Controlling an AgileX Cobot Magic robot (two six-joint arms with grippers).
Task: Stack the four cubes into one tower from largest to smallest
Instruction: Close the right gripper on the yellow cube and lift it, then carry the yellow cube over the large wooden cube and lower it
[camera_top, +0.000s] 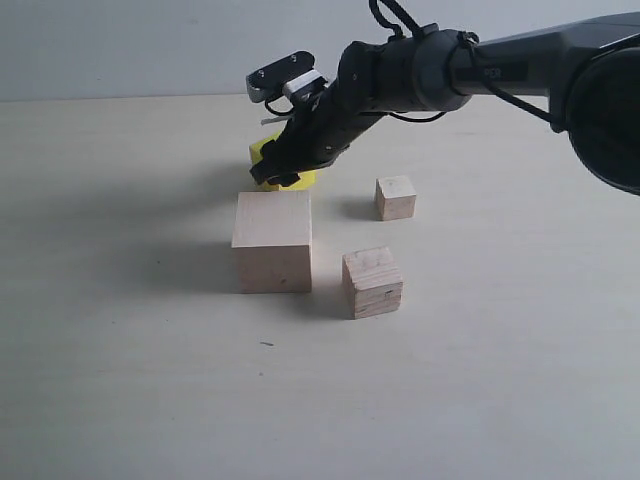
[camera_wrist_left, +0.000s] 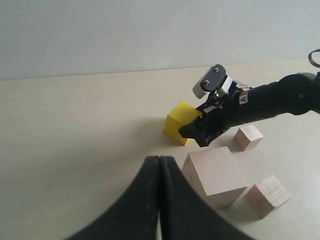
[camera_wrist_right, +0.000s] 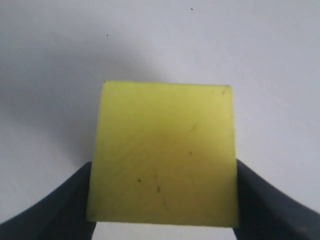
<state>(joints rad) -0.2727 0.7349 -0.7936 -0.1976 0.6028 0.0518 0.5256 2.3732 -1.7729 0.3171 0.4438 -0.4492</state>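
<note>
Right gripper (camera_top: 277, 177) is clasping the smooth yellow cube (camera_wrist_right: 162, 155) by two opposite sides. The cube is sitting on the matte table (camera_top: 120, 350), behind the large pale cube (camera_top: 272, 240). Grainy cracked cube (camera_top: 372, 282) and small cube (camera_top: 395, 197) are standing apart. Left gripper (camera_wrist_left: 160, 200) is resting closed, empty.

No legible text anywhere; small white mark (camera_wrist_left: 243, 99) on right arm (camera_wrist_left: 270, 102) unreadable.

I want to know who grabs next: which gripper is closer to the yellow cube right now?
Right. The right gripper straddles the yellow cube, one finger on each side; the left gripper is shut and sits back, well apart from it.
</note>
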